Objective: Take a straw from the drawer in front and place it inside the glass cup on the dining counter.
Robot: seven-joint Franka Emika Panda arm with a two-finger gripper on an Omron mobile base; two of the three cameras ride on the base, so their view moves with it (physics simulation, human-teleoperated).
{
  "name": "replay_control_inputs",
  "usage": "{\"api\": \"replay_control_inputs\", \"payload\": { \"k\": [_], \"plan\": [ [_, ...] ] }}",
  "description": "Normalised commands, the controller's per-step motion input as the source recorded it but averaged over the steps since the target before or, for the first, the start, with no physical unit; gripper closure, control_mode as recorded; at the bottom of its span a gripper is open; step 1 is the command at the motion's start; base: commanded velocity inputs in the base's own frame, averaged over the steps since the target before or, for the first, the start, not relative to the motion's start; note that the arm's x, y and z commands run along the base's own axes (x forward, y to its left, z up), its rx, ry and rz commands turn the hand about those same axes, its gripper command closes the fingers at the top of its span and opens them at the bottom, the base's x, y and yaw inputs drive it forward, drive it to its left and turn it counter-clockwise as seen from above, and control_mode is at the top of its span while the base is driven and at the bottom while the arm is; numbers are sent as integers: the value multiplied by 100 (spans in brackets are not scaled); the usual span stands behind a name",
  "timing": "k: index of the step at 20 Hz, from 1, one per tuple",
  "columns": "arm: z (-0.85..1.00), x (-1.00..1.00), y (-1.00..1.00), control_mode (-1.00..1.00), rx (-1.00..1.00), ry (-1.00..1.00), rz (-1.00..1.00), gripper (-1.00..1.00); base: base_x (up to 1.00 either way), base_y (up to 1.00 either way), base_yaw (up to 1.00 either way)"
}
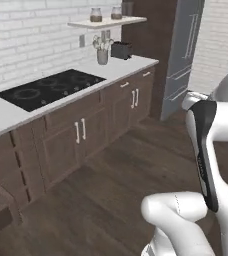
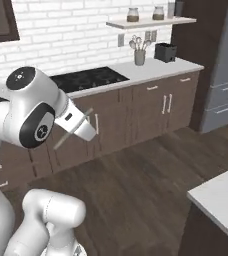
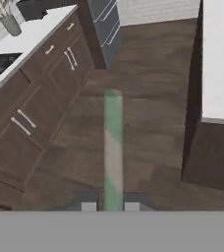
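Straw (image 3: 113,147) sits clamped between the jaws of the gripper (image 3: 110,206), sticking out over the wood floor (image 3: 148,98), between the cabinets (image 3: 40,98) and the white worktop (image 3: 219,59).

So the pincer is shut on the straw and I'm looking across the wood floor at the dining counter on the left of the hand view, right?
Nearly. The pincer is shut on the straw, but in the hand view the dining counter is on the right; the stove-side cabinets are on the left.

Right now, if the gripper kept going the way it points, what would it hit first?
Probably the wooden floor. The gripper, shut on the straw, points down between the cabinets and the dining counter; depth is uncertain.
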Motion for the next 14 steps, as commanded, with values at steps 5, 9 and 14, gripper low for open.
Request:
{"api": "replay_control_inputs", "payload": {
  "k": [5, 9, 14],
  "plan": [
    [0, 0, 0, 100, 0, 0, 0, 100, 0, -67, -80],
    [0, 0, 0, 100, 0, 0, 0, 100, -7, -73, -74],
    [0, 0, 0, 100, 0, 0, 0, 100, -26, -79, -66]
  ]
}}
